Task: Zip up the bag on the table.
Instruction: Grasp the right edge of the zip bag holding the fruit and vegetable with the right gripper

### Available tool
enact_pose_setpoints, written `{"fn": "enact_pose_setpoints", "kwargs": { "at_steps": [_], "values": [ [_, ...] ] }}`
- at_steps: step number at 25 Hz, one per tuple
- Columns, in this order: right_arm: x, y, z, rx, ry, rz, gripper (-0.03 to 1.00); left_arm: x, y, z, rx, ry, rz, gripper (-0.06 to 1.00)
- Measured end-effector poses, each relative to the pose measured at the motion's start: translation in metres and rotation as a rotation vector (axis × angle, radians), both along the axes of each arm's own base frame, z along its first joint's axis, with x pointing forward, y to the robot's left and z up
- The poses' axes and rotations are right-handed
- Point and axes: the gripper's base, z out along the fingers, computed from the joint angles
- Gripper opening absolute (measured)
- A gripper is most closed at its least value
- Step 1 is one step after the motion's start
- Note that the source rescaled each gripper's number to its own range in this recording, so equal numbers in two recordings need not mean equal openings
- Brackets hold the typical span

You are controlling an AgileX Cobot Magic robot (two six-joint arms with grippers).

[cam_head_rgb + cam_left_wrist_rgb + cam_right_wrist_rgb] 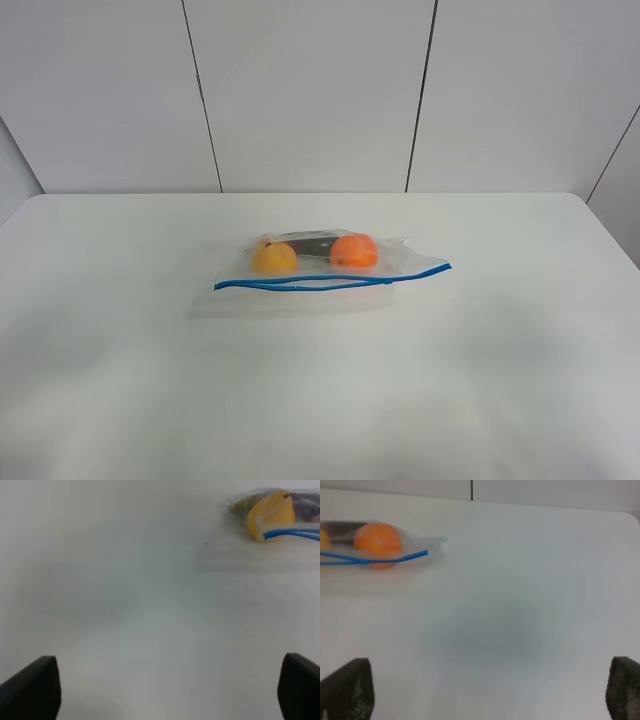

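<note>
The clear plastic bag (pixel 320 270) lies in the middle of the white table (pixel 320 390). Its blue zipper strip (pixel 330 282) runs along the near edge and gapes open along most of its length. A yellow-orange fruit (pixel 273 258), an orange fruit (pixel 353 250) and a dark object (pixel 310 243) show through it. Neither arm shows in the exterior high view. My left gripper (pixel 170 690) is open and empty above bare table, well apart from the bag's yellow-fruit end (pixel 272 512). My right gripper (pixel 485 690) is open and empty, well apart from the bag's orange-fruit end (pixel 377 539).
A grey panelled wall (pixel 320 90) stands behind the table's far edge. The table's rounded far right corner (pixel 632 517) shows in the right wrist view.
</note>
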Motion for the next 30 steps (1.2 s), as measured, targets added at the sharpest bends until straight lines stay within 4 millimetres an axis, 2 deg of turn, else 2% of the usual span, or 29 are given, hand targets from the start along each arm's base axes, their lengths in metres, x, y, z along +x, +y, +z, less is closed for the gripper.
{"fn": "enact_pose_setpoints", "kwargs": {
  "at_steps": [11,15,19,23,27,30],
  "values": [
    [0.001,0.000,0.002,0.001,0.002,0.001,1.00,0.000,0.000,0.000,0.000,0.000,0.000,1.00],
    [0.019,0.000,0.030,0.021,0.071,-0.009,1.00,0.000,0.000,0.000,0.000,0.000,0.000,1.00],
    [0.064,0.002,0.064,0.093,0.218,-0.025,1.00,0.000,0.000,0.000,0.000,0.000,0.000,1.00],
    [0.128,0.007,0.078,0.169,0.397,-0.012,1.00,0.000,0.000,0.000,0.000,0.000,0.000,1.00],
    [0.197,0.014,0.066,0.249,0.584,0.007,0.97,0.000,0.000,0.000,0.000,0.000,0.000,1.00],
    [0.244,0.020,0.040,0.285,0.720,0.052,0.96,0.000,0.000,0.000,0.000,0.000,0.000,1.00]
  ]
}}
